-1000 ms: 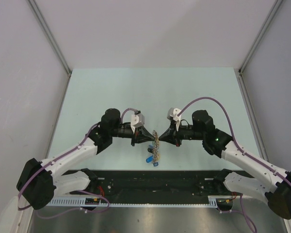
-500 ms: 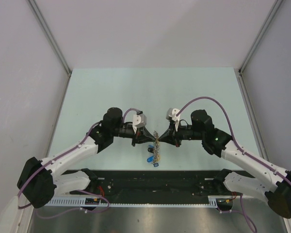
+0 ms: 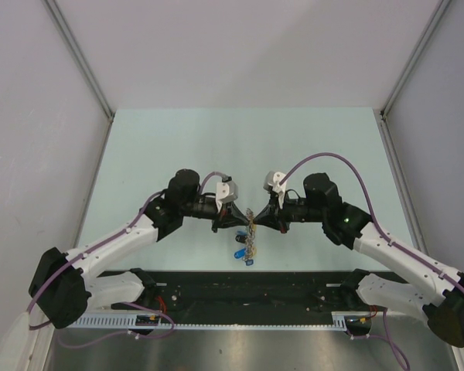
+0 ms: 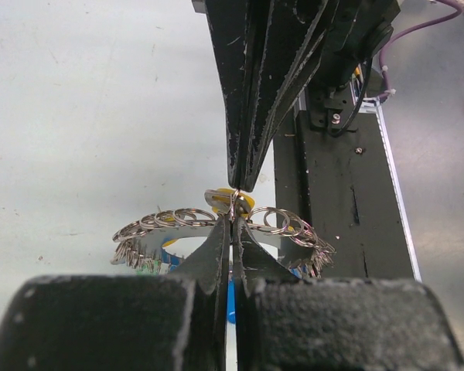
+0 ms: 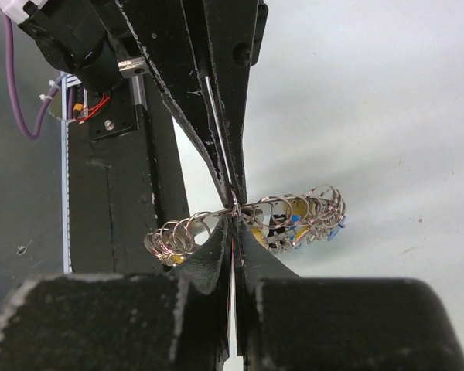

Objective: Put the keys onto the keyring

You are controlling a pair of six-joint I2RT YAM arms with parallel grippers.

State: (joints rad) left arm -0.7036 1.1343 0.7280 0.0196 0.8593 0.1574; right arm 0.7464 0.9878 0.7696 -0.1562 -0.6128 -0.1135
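Observation:
The keyring [image 3: 250,233] is a grey ring fringed with small wire loops and keys, held on edge above the table between both grippers. My left gripper [image 3: 244,222] and right gripper [image 3: 256,221] meet tip to tip on its rim, both shut on it. In the left wrist view my gripper [image 4: 233,222] pinches the keyring [image 4: 170,219] from below, with the other fingers [image 4: 246,147] coming from above. In the right wrist view my gripper [image 5: 233,222] pinches the keyring [image 5: 298,209] likewise. A yellow key head [image 4: 245,202] sits at the pinch. Blue keys [image 3: 238,253] hang below.
The black base rail [image 3: 247,286] of the arms runs along the near edge, just below the hanging keys; it also shows in the left wrist view [image 4: 332,209] and the right wrist view [image 5: 112,193]. Grey walls [image 3: 31,116] close in the pale green table [image 3: 240,147].
My left arm has pushed slightly to the right, toward the right gripper. The keyring stays pinched between both grippers and looks narrower from above. The right arm has barely moved.

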